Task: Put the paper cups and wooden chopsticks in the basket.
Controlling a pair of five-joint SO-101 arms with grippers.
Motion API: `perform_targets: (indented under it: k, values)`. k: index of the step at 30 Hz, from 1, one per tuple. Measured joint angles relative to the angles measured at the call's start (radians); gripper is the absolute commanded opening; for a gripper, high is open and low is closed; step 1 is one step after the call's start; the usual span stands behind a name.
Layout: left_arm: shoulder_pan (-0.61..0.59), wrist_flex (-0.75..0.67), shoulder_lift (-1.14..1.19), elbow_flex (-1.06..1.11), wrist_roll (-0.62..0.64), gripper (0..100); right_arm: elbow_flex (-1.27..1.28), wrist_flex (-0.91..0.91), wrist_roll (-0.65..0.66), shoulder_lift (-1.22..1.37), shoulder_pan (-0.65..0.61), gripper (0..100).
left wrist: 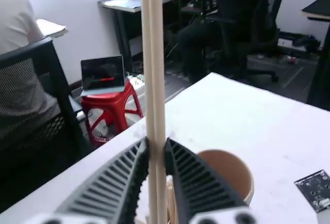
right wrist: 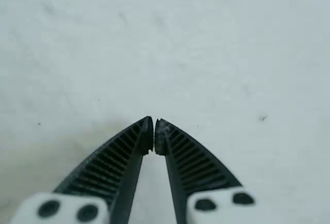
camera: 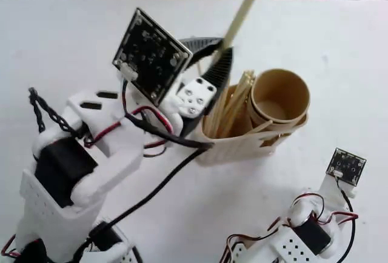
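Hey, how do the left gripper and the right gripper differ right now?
The left gripper is clamped on wooden chopsticks, while the right gripper is shut on nothing. The left gripper is next to the basket, and the right gripper points at bare table. Both have black ribbed jaws.

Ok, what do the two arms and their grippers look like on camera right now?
Both the left arm and right arm are white plastic shells around black motor blocks, with red and black cables looped along them and a black square circuit board at each wrist. The left gripper and right gripper have black, ribbed, tapering fingers on white bases with dark round holes.
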Motion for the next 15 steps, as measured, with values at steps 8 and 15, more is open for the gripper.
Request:
perform_targets:
  k: [8,15]
  values:
    - [0.091,-0.218,0.000,0.187,0.000,2,0.000,0.000,0.000,0.000,0.000,1.9]
    - [0.091,-0.405,0.000,0.425,0.046,2,0.000,0.000,0.000,0.000,0.000,1.9]
